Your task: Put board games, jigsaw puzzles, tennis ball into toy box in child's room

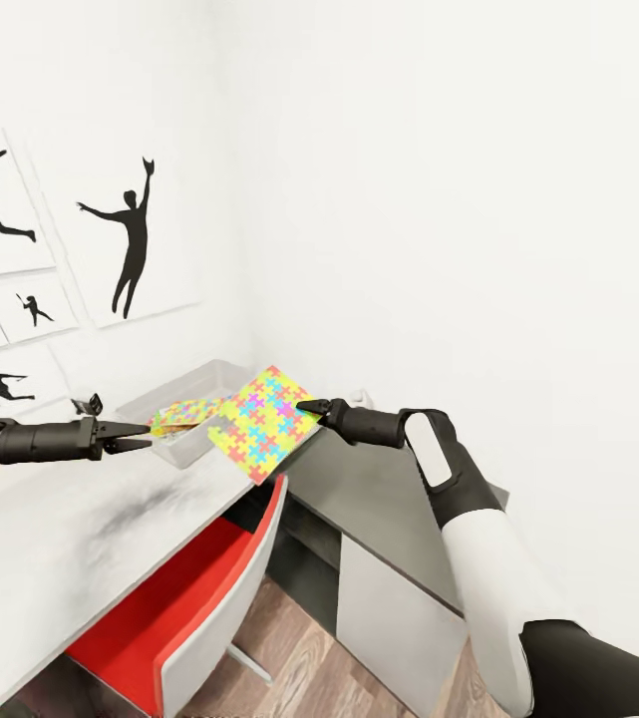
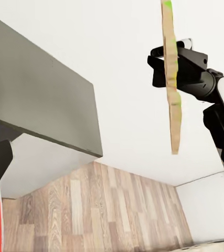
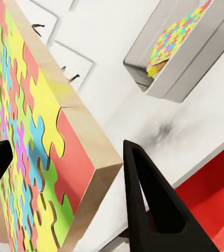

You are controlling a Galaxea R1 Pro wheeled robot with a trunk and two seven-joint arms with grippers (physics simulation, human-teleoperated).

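Right now the right gripper (image 1: 306, 407) is clamped on a jigsaw puzzle (image 1: 262, 422), held tilted in the air over the table's (image 1: 80, 538) front edge, just beside the toy box (image 1: 187, 451). Puzzle face: interlocking yellow, pink, orange, blue and green pieces; pale wood-coloured sides. Toy box is a light grey bin with sloping sides, at the table's far end near the wall corner; a second puzzle-patterned sheet (image 1: 185, 412) lies inside it.

Left gripper (image 1: 132, 439) hangs level over the table, just beside the box's near side, holding nothing; its jaws are spread open.

Right wrist view gives what head view lacks: the puzzle's thick plain edge (image 3: 91, 199) between the two black fingers (image 3: 153, 205), and the sheet (image 3: 177, 37) inside the box (image 3: 195, 68) seen from above.

Left wrist view shows the held puzzle (image 2: 171, 79) edge-on as a thin tan slab in the right gripper (image 2: 167, 65), plus wood-plank floor (image 2: 91, 215).

Red chair (image 1: 174, 588) is tucked under the table. Black silhouette pictures (image 1: 125, 239) hang on the wall.
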